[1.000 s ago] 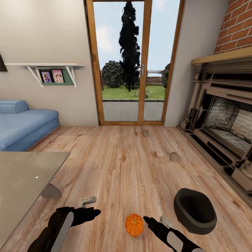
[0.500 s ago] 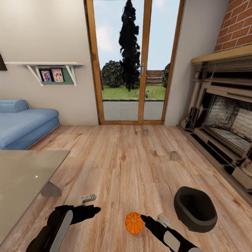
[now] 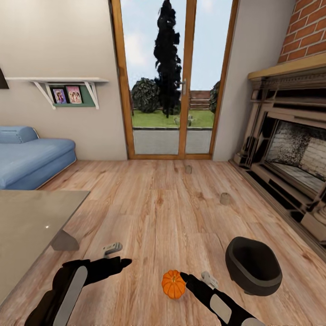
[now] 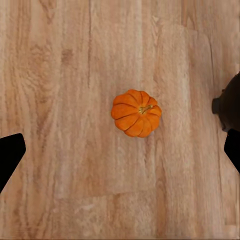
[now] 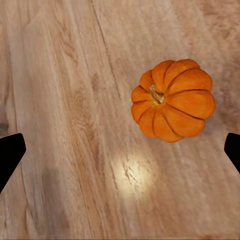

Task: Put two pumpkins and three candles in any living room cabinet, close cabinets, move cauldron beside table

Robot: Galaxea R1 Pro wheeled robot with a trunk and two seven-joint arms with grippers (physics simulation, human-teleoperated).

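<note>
One pumpkin: an orange ribbed pumpkin is seen lying on the wood floor, low in the head view, between the two arms.
Right gripper: the right gripper is held just beside the pumpkin, its dark tip at the pumpkin's right edge; the jaws are spread wide and nothing is held. From the right wrist, the pumpkin is seen below, off to one side and not yet between the fingers.
Left gripper: the left gripper is held over bare floor, well apart from the pumpkin, jaws wide and empty. From the left wrist, the pumpkin is seen from above.
Change: over the last second the right gripper has been brought closer, from a clear gap to the pumpkin's edge; the pumpkin itself has not been moved.
Meaning: a grasp of the pumpkin is judged to be starting, with centring over it still needed.
Cauldron: the black cauldron is seen on the floor to the right of the pumpkin.
Candles: two candles are seen further off, toward the glass door.
Table: a grey table is at the left.
Cabinet: none has been reached; nothing is stored yet.
</note>
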